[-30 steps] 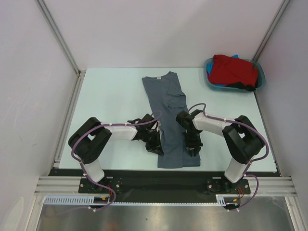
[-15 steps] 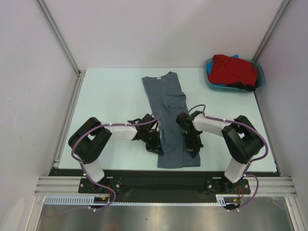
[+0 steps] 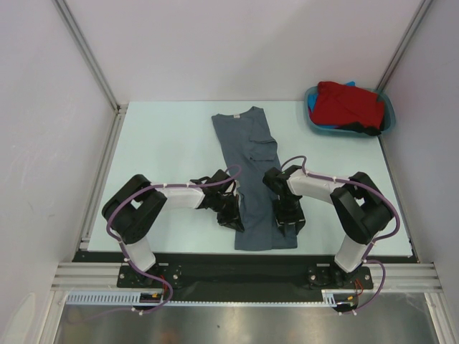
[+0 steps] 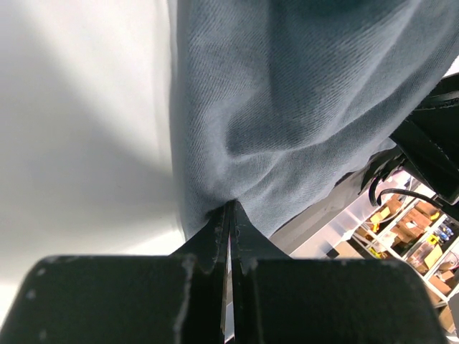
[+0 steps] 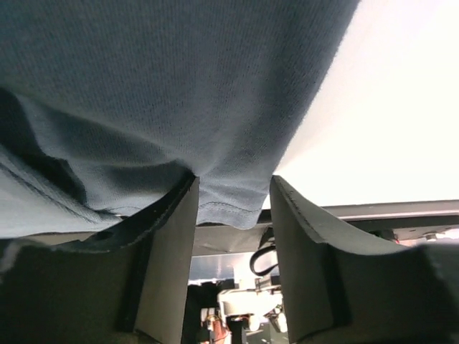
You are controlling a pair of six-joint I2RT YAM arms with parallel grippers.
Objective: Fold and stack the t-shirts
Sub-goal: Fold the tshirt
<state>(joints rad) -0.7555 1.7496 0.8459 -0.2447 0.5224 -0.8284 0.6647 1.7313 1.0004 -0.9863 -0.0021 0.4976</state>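
From above, the teal tub [image 3: 388, 118] sits in the far right corner of the table [image 3: 165, 143], holding the red t-shirt [image 3: 348, 104] with bits of blue and black cloth at its edges, well apart from me. The grey t-shirt [image 3: 251, 172] lies mid-table as a long strip running away from my bases. Both my arms bend elbows outward and reach inward to its near end, my left claw [image 3: 231, 215] at the left edge and my right claw [image 3: 288, 221] at the right edge. Through my left wrist, my fingers [image 4: 208, 236] are pressed together, pinching a pucker of the grey cloth, with bare table to the left. Through my right wrist, my fingers [image 5: 168, 244] stand apart, and the stitched hem of the grey t-shirt hangs down into the gap between them.
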